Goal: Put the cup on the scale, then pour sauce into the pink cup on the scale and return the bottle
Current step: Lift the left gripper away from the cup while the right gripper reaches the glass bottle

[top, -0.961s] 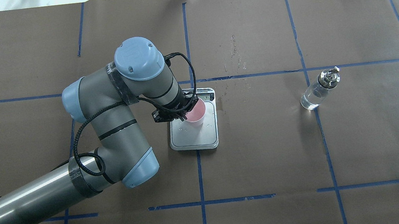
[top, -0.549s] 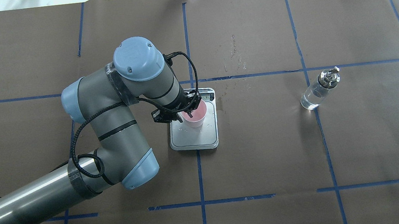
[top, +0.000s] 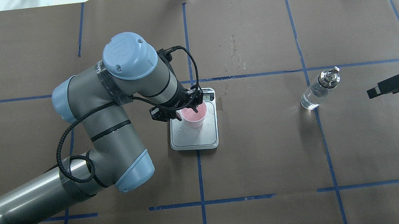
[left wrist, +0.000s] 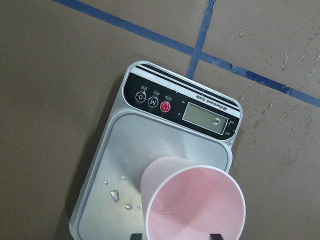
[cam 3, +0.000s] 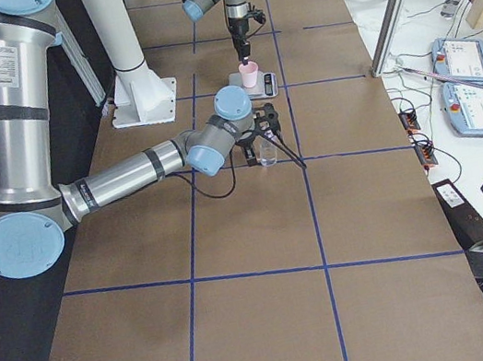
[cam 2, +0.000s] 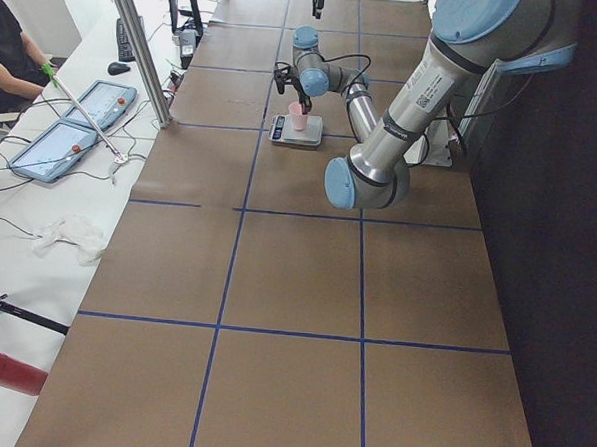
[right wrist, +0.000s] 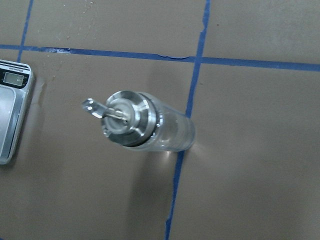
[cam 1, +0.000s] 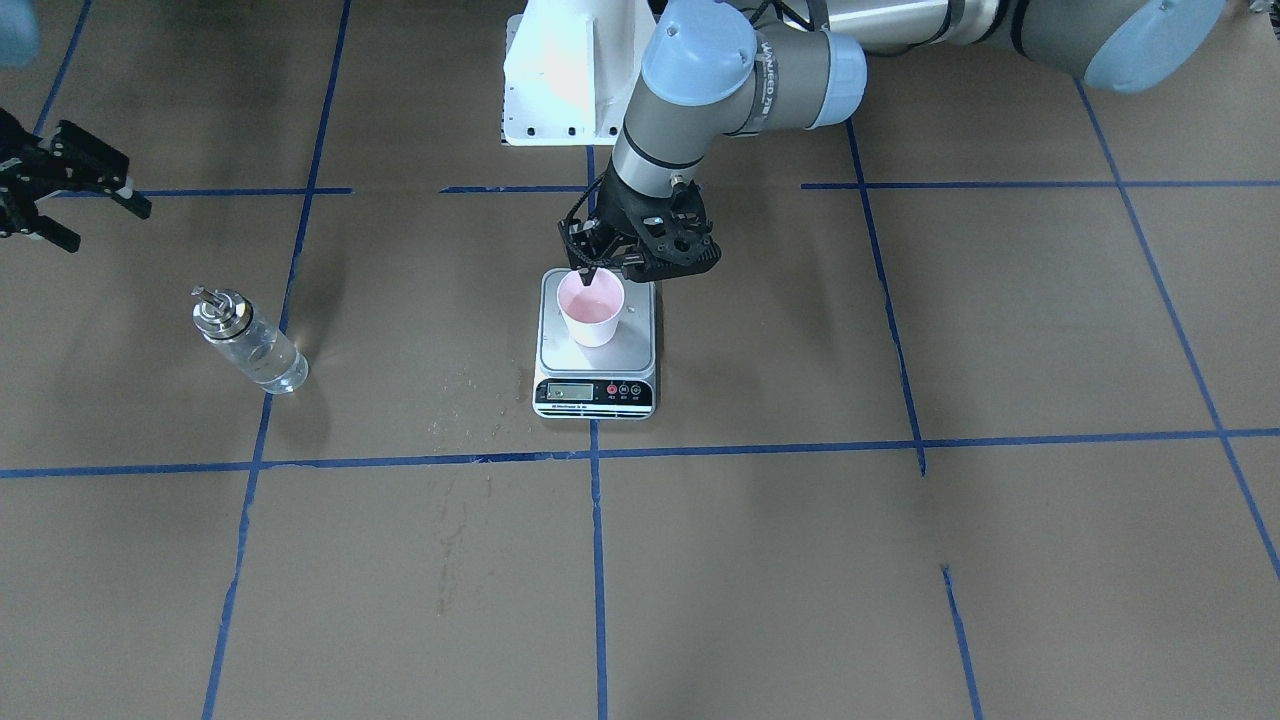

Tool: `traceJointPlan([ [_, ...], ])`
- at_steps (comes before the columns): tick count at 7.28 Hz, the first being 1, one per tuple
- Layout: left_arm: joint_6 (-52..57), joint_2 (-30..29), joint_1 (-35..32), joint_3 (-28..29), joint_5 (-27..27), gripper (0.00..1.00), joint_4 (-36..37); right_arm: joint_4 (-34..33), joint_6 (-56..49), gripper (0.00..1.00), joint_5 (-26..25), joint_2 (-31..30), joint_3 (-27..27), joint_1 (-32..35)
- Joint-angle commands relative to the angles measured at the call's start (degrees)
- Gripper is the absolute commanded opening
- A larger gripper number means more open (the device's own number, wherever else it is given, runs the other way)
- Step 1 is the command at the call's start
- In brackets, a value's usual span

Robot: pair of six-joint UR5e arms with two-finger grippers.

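Pale pink tapered paper cup (cam 1: pixel 591 312) stands mouth-up on the scale (cam 1: pixel 637 345), its steel platform flecked with droplets | cylindrical glass bottle (cam 1: pixel 250 345) of clear sauce (top: pixel 309 102) upright on brown paper, well apart | left gripper (cam 1: pixel 602 268) over the cup's rim, fingers parted, gripping nothing | right gripper (cam 1: pixel 110 228) near the bottle, spread wide, empty

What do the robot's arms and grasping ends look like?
The left arm and right arm are grey metal tubes with rounded pale-blue joint caps. Black bands and a looping black cable run along the left. Each ends in a black two-finger pincer: left pincer, right pincer.
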Motion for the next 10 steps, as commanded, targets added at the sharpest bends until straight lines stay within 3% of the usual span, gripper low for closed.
traceJointPlan([
  [1,0.1,0.8,-0.1,-0.1,0.0,0.55,-0.7,0.7,8.2,1.0,-12.6,-0.4,6.2,-11.5],
  [3,0.1,1.8,-0.6,-0.1,0.0,0.55,-1.5,0.7,10.2,1.0,-23.7,-0.8,7.4,-20.2],
  [5,4.3,5.0,-3.3,-4.3,-0.1,0.54,-1.3,0.7,17.1,1.0,-25.7,-0.6,7.2,-20.6],
  [7,9.9,10.8,-6.3,-12.6,-0.5,0.54,-1.0,0.7,19.7,1.0,-43.4,-0.5,6.9,-27.4],
  [10,16.0,18.2,-7.9,-18.2,-0.4,0.56,-0.7,0.8,25.0,1.0,-61.7,-1.3,5.7,-35.2],
])
